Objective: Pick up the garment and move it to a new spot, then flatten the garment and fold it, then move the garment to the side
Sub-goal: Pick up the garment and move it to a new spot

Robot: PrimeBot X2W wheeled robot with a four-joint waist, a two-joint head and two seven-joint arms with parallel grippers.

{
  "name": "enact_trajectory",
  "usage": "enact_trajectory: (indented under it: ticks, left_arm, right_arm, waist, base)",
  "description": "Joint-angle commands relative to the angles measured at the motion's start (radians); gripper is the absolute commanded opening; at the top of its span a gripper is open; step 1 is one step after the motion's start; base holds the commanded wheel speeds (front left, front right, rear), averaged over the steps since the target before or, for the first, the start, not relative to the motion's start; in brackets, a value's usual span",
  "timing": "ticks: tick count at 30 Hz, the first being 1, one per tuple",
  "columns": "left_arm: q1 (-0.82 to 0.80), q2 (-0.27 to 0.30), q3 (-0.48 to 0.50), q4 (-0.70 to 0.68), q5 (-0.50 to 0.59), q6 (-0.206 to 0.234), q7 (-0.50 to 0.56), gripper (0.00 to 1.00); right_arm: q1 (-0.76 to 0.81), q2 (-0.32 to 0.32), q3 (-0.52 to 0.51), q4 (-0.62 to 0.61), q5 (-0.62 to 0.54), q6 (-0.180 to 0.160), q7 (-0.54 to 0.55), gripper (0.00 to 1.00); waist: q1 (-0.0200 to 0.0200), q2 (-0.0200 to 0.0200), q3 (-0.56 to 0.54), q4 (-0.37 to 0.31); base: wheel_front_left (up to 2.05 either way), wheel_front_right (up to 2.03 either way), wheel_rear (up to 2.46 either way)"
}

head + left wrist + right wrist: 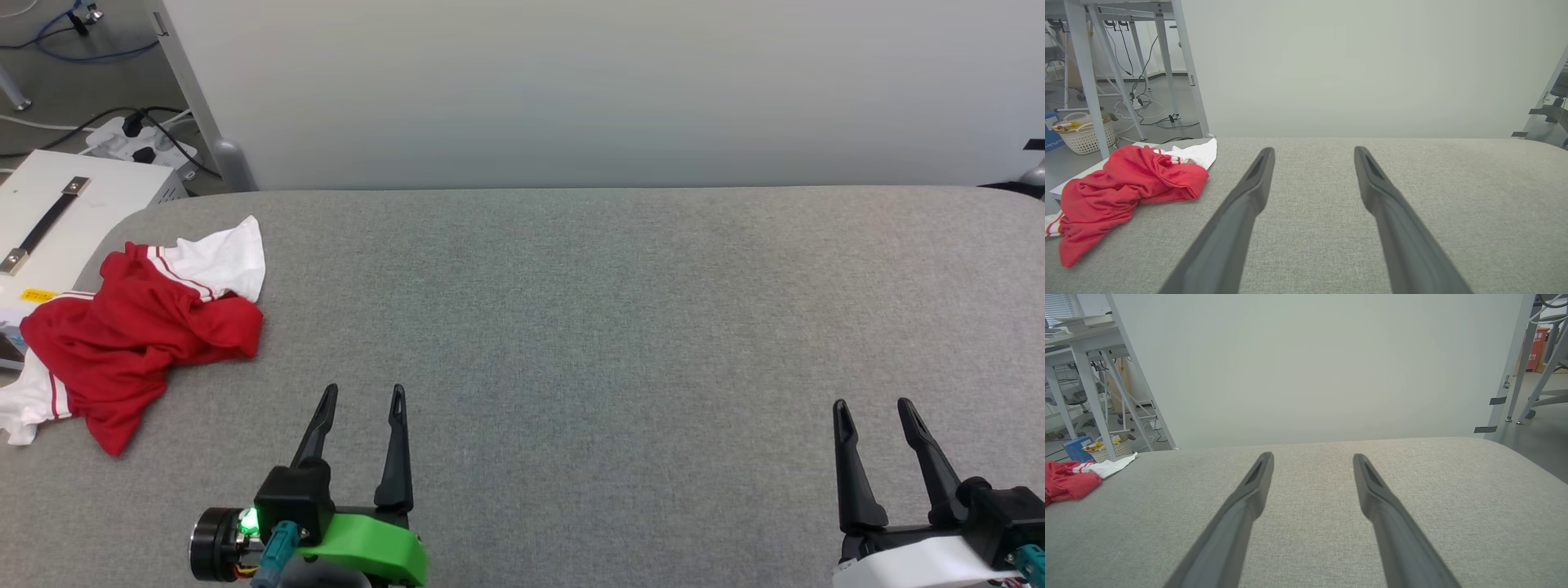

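I see the garment (135,327) — red, white-sleeved — bunched at the table's (612,327) left edge. My left gripper (364,390) and right gripper (872,403) gape empty.

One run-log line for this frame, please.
stage: garment not yet picked up | garment: crumpled, at left edge of grey surface | left gripper: open, empty | right gripper: open, empty

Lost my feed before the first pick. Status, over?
Left tool open, empty. Right tool open, empty. Garment crumpled at left edge of table, untouched. Nothing in the way.
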Motion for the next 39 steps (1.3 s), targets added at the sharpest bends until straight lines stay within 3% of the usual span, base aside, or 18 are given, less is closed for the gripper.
enact_trajectory:
  ticks: [1,20,28,39]
  left_arm:
    - [0.011,-0.003,0.002,0.003,-0.008,-0.003,-0.006,1.0]
    - [-0.002,-0.003,0.017,0.018,0.004,0.01,-0.006,1.0]
    - [-0.018,-0.003,0.04,0.017,-0.01,0.02,-0.006,1.0]
    - [-0.037,-0.003,0.076,0.017,-0.037,0.034,-0.006,1.0]
  right_arm:
    - [0.011,-0.001,0.002,0.004,0.004,-0.001,-0.009,1.0]
    - [0.009,-0.001,0.006,0.001,0.002,-0.001,-0.009,1.0]
    - [-0.001,-0.001,0.012,-0.005,-0.007,-0.001,-0.009,1.0]
    - [-0.02,-0.001,0.031,-0.012,-0.032,-0.001,-0.009,1.0]
  waist:
    - [0.0,0.0,0.0,0.0]
    - [0.0,0.0,0.016,0.042]
    - [0.0,0.0,0.045,0.123]
    - [0.0,0.0,0.081,0.285]
  base:
    - [0.0,0.0,0.0]
    - [0.0,0.0,0.0]
    - [0.0,0.0,0.0]
    - [0.0,0.0,0.0]
